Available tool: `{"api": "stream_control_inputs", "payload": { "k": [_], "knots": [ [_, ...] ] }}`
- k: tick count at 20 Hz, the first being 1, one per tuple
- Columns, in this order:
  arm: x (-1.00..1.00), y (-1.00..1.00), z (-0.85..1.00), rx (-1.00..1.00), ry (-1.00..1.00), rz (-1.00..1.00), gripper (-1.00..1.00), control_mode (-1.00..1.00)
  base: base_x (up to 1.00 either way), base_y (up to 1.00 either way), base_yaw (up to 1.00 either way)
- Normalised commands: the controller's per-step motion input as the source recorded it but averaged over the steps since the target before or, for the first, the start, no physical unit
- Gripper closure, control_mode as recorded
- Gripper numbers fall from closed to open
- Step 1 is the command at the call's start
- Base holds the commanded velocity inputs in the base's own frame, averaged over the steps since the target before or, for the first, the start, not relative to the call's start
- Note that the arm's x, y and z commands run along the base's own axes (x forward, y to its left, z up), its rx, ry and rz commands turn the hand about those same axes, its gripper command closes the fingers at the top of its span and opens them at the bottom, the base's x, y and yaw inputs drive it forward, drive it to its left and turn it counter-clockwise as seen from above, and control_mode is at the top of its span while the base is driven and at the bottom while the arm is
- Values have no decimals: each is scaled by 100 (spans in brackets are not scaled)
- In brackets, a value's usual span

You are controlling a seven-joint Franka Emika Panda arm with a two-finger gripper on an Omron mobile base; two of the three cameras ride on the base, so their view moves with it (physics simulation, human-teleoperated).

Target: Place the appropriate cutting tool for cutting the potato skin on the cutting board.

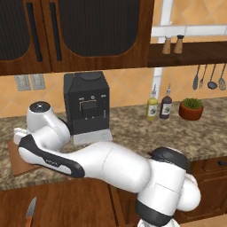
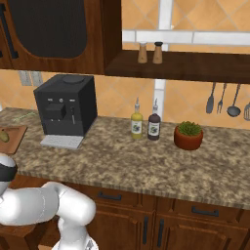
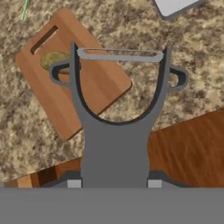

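While the slim grey metal peeler with a forked Y-shaped head point(image 3: 117, 131) is clamped by its handle between the closed jaws of the two-finger gripper point(image 3: 114, 183), its head is held above the flat reddish-brown wooden cutting board point(image 3: 94, 85). The small yellowish-brown oval potato point(image 3: 56, 60) is seen lying on that board near its slot handle, at the speckled granite counter's point(image 2: 146, 161) left end.
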Motion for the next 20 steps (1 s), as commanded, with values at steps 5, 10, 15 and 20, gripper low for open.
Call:
{"api": "stream_control_inputs", "payload": {
  "k": [5,10,15,20],
  "knots": [
    [56,42,-38,-1,0,0,100,-100,0,0,0],
    [45,38,-39,-2,0,0,100,-100,0,0,0],
    [38,23,-40,-3,0,-2,100,-100,0,0,0],
    [13,16,-50,-1,0,-2,100,-100,0,0,0]
  ]
}}
